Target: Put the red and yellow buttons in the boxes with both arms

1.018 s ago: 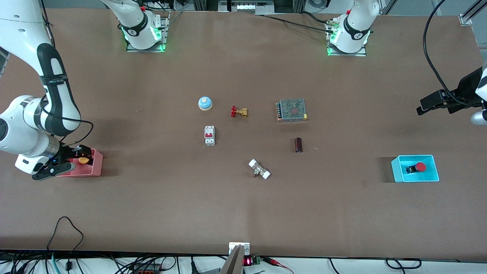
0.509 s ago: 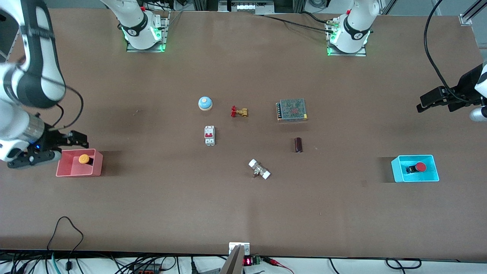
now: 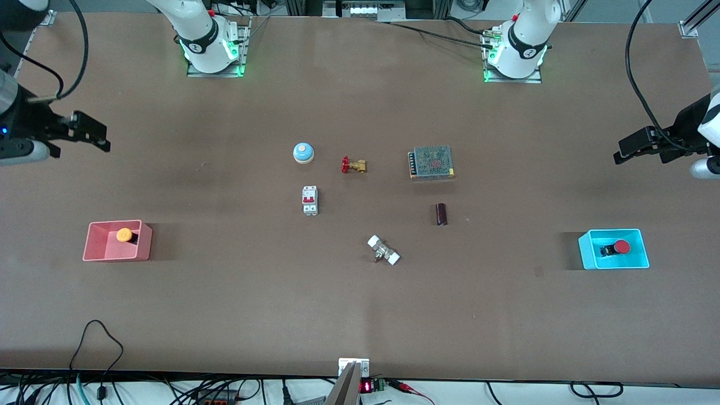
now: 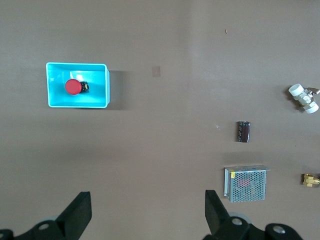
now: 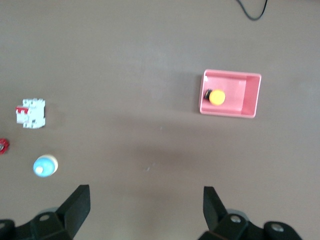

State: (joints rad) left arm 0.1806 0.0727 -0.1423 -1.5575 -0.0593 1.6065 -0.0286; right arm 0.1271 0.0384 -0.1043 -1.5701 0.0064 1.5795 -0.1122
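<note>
Yellow button [image 3: 124, 235] sits in the pink box [image 3: 143, 243], red button [image 3: 621, 246] in the cyan box [image 3: 588, 256]. Each box lies at six o'clock from its empty, wide-open hand: right hand [image 3: 84, 134], left hand [image 3: 638, 147].

White arms [image 3: 526, 34] with black bands rise from green-lit bases [image 3: 214, 59]. Black cables trail along them. The grippers [image 3: 635, 147] are black.

Even bright overhead light, soft shadows beside pink box [image 3: 117, 242] and cyan box [image 3: 613, 249], sharp focus

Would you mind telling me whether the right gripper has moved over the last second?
Yes. The right gripper, open, was at the pink box and has risen away toward its arm's base, leaving the yellow button inside.
</note>
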